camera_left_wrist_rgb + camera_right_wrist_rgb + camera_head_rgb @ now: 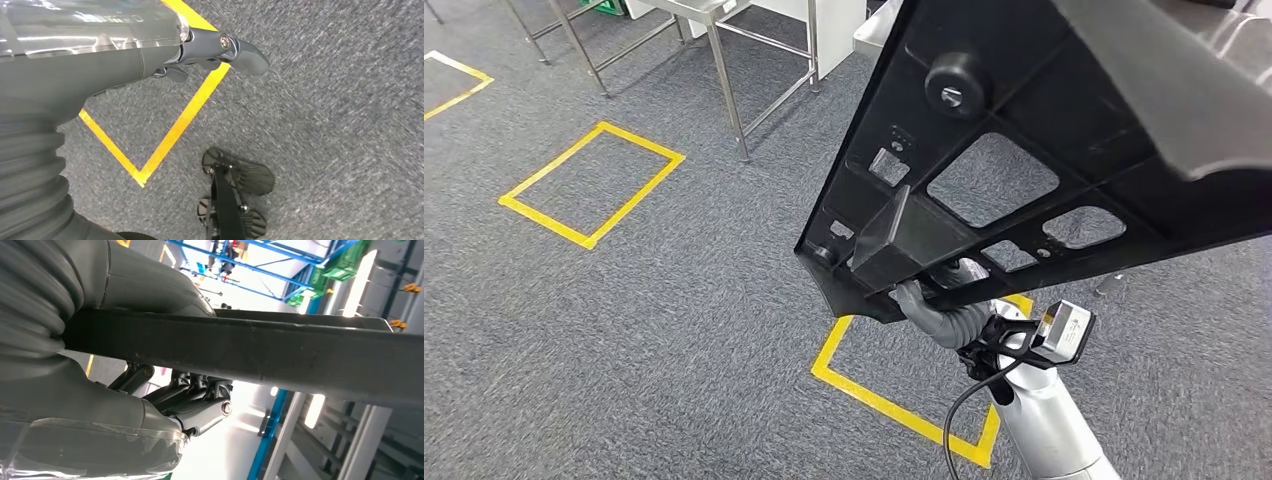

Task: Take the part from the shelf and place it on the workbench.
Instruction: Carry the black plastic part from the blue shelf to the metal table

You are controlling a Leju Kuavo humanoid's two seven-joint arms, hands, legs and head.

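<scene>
In the head view the part [1024, 150] is a large flat black plastic panel with several cut-outs and a round knob. It is held up, tilted, close to the camera, and covers the upper right. My right hand [939, 315] grips its lower edge from underneath, with the silver forearm rising from the bottom right. The right wrist view shows the part's dark edge [280, 355] clamped between the thumb and fingers of that hand [100, 405]. My left hand [150, 55] hangs over the grey carpet with nothing in it and its thumb stretched out.
Grey carpet carries yellow tape squares, one at the left [589, 185] and one below the part [894, 400]. Steel table legs [729, 95] stand at the far side, left of the part. A shiny metal surface [1224, 40] shows at the top right.
</scene>
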